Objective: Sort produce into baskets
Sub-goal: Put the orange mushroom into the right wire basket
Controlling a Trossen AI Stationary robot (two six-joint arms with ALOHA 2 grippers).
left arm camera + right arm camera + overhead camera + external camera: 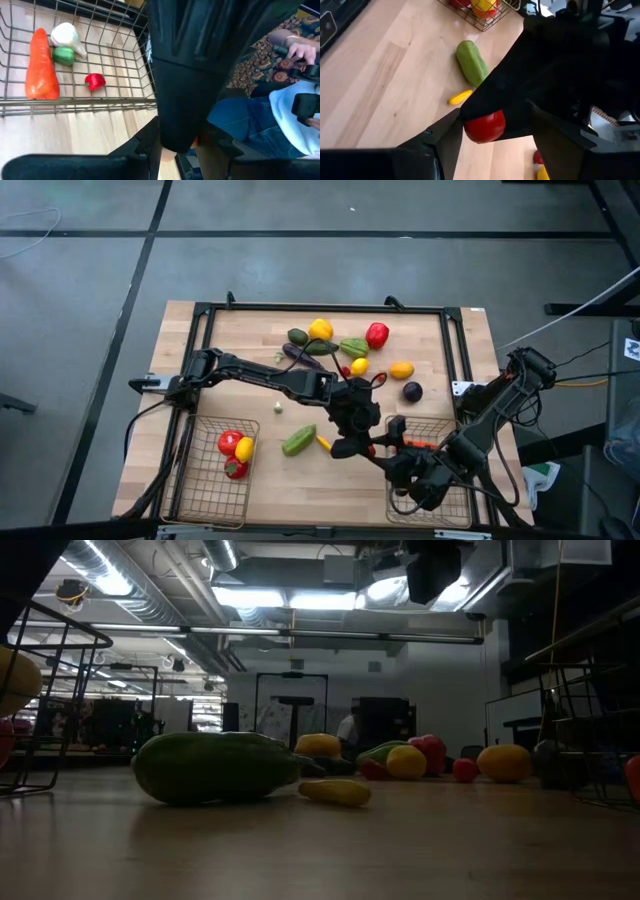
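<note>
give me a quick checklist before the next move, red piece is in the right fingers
1. Red produce piece between the right gripper fingers: ok, it sits between them in the right wrist view.
2. Right gripper over the right basket: not yet, its fingers are just left of it in the high view.
3. Drop spot free: cannot tell; the arm hides much of the basket floor. A carrot and a small red pepper already lie inside.
4. Left gripper clear of the right arm: not ok, the two overlap in the high view.
5. Left gripper load: cannot tell.
6. Cucumber and left basket out of the way: ok.
</note>
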